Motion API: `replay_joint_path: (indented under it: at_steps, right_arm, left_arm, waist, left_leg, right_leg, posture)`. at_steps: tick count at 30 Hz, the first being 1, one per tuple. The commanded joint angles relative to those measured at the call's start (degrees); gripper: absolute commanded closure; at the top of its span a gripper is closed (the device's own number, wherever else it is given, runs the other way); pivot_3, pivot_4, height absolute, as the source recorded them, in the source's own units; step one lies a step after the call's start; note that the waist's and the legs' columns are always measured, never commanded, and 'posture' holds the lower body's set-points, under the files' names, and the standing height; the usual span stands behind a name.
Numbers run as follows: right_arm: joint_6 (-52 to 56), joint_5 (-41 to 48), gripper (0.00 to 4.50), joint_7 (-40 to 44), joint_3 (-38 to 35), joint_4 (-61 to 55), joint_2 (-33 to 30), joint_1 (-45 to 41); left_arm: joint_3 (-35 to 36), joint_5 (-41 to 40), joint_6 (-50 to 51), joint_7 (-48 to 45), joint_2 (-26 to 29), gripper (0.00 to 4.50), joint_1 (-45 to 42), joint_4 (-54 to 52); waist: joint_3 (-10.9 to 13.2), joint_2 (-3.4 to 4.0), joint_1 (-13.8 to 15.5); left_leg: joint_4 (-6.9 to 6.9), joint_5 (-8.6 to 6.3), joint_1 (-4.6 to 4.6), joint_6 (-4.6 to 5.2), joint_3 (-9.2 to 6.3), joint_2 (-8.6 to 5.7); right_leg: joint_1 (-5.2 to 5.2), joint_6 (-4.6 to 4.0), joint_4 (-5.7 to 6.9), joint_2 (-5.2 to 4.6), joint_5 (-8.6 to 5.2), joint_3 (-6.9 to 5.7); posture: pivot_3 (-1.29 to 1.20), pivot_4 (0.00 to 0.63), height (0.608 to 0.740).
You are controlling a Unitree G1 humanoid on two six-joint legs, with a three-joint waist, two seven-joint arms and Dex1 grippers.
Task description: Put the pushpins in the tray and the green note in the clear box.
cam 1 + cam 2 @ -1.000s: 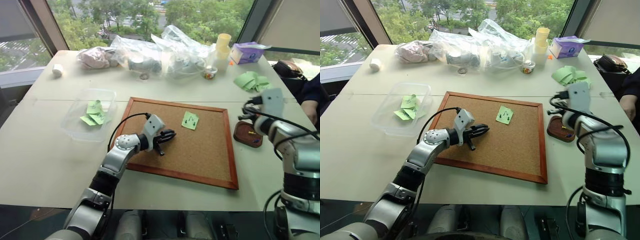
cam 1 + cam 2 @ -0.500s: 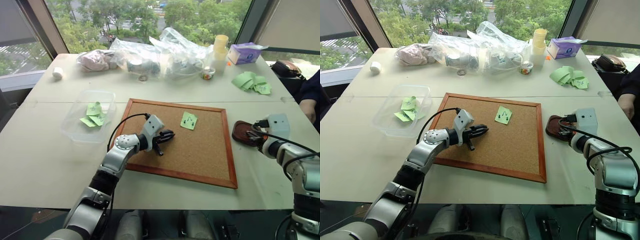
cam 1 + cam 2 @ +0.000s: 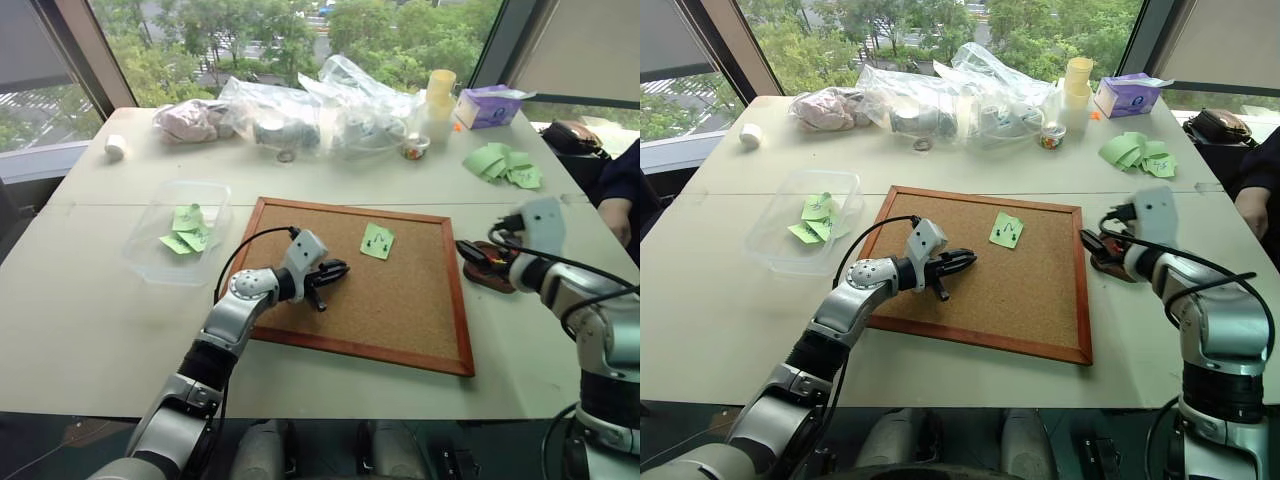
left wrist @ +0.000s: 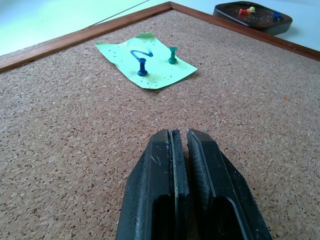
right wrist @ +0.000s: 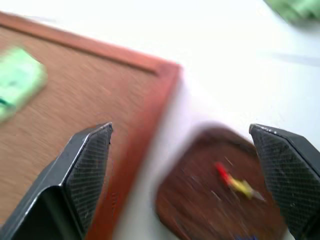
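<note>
Left arm low over the corkboard point(image 3: 400, 290).
Left gripper point(image 3: 340, 268), centre frame, jaws pressed together, empty; right gripper point(image 3: 478, 255), jaws wide, beside tray point(image 3: 497, 277).

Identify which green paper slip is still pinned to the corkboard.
The single green note on the corkboard, held by two pushpins. The other slips lie loose in the clear box or bunched on the table's far right.
</note>
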Motion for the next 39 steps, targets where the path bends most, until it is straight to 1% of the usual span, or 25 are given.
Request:
replay_joint_path:
  at_steps: [1, 3, 4, 7, 13, 21, 24, 25, 26, 27, 39]
  right_arm:
    - [-1.2, 0.6, 0.03, 0.1, 4.5, -0.5, 2.3, -2.8]
    - [-3.1, -0.8, 0.53, -0.4, 8.3, 1.9, 4.1, -4.2]
    - [-4.0, -1.4, 0.86, -0.3, 10.0, 3.1, 4.7, -4.8]
    - [-6.8, -3.4, 2.2, -0.1, 13.8, 6.5, 5.6, -6.3]
    - [-12.0, -6.0, 2.2, 0.7, 17.8, 12.3, 6.9, -7.6]
    - [-15.4, -7.8, 2.2, 2.0, 19.4, 16.3, 7.8, -7.5]
    - [-16.5, -8.8, 3.02, 2.6, 20.2, 17.1, 7.7, -7.1]
    - [-16.7, -8.9, 3.49, 2.6, 20.1, 17.0, 7.7, -7.0]
    - [-16.8, -9.0, 4.06, 2.6, 20.0, 16.9, 7.8, -7.0]
    - [-16.7, -9.0, 4.44, 2.6, 19.8, 16.7, 7.8, -7.0]
    - [-12.7, -8.5, 4.44, 2.5, 17.5, 11.8, 6.2, -5.8]
  left_arm:
    - [0.5, 1.3, 1.2, 1.0, 0.8, 3.98, 0.8, 2.4]
    - [0.5, 1.4, 1.3, 1.2, 0.9, 3.98, 0.9, 2.1]
    - [0.6, 1.3, 1.3, 1.4, 0.9, 3.98, 0.9, 1.9]
    - [0.8, 1.3, 1.4, 1.7, 1.0, 3.98, 1.2, 1.6]
    - [0.9, 1.2, 1.6, 2.4, 1.1, 3.98, 1.6, 0.9]
    - [1.2, 1.3, 1.7, 3.2, 1.6, 3.98, 2.2, 0.2]
    - [1.2, 1.3, 1.7, 3.3, 1.9, 3.98, 2.4, 0.1]
    - [1.2, 1.3, 1.8, 3.4, 1.9, 3.98, 2.5, 0.1]
    - [1.2, 1.3, 1.8, 3.5, 2.0, 3.98, 2.5, 0.0]
    - [1.2, 1.4, 1.9, 3.5, 2.0, 3.98, 2.6, 0.0]
    - [0.3, 1.8, 1.7, 3.5, 1.9, 3.98, 2.6, 0.6]
  waist:
    - [0.0, 0.0, 0.0]
    - [0.0, 0.0, 0.0]
    - [0.0, 0.0, 0.0]
    - [0.0, 0.0, 0.0]
    - [0.0, -0.01, -0.1]
    - [0.0, 0.0, -0.2]
    - [0.0, -0.01, -0.3]
    - [0.0, -0.01, -0.3]
    - [0.0, 0.0, -0.3]
    - [0.0, 0.0, -0.3]
    - [0.0, 0.0, -0.1]
  left_leg:
    - [0.0, 0.0, -0.01, 0.0, 0.0, 0.0]
    - [0.0, 0.0, -0.03, 0.01, 0.0, 0.0]
    - [0.0, 0.0, -0.03, 0.01, 0.01, -0.01]
    - [0.0, 0.0, -0.03, 0.01, 0.02, -0.02]
    - [0.0, 0.03, -0.03, -0.05, 0.04, -0.02]
    - [-0.01, 0.08, -0.03, -0.14, 0.05, -0.01]
    - [-0.02, 0.14, -0.03, -0.24, 0.06, 0.0]
    - [-0.03, 0.13, -0.02, -0.24, 0.06, 0.0]
    - [-0.03, 0.13, -0.02, -0.24, 0.06, 0.0]
    - [-0.04, 0.13, -0.02, -0.23, 0.06, 0.0]
    - [-0.06, 0.13, -0.09, -0.23, 0.06, 0.04]
  right_leg:
    - [0.0, 0.0, 0.0, -0.01, 0.0, 0.0]
    - [-0.02, 0.0, 0.0, -0.02, 0.0, 0.0]
    - [-0.02, 0.0, 0.0, -0.02, 0.0, 0.0]
    - [-0.03, 0.0, 0.0, -0.03, 0.0, 0.0]
    - [-0.03, 0.0, 0.0, -0.02, 0.0, 0.0]
    - [-0.04, 0.01, 0.0, 0.0, 0.0, 0.0]
    - [-0.05, 0.0, 0.0, 0.0, 0.0, -0.01]
    - [-0.05, 0.0, 0.0, 0.01, 0.0, -0.01]
    - [-0.05, 0.0, 0.0, 0.01, 0.0, 0.0]
    - [-0.05, 0.0, 0.0, 0.01, 0.0, -0.01]
    - [-0.12, 0.0, -0.03, -0.01, 0.0, -0.01]
  posture:
    - [0.0, 0.15, 0.74]
    - [0.0, 0.15, 0.74]
    - [0.0, 0.15, 0.74]
    - [0.0, 0.15, 0.74]
    - [0.0, 0.15, 0.74]
    - [0.0, 0.15, 0.74]
    - [0.0, 0.15, 0.74]
    - [0.0, 0.15, 0.74]
    - [0.0, 0.15, 0.74]
    - [0.0, 0.15, 0.74]
    - [0.0, 0.15, 0.74]
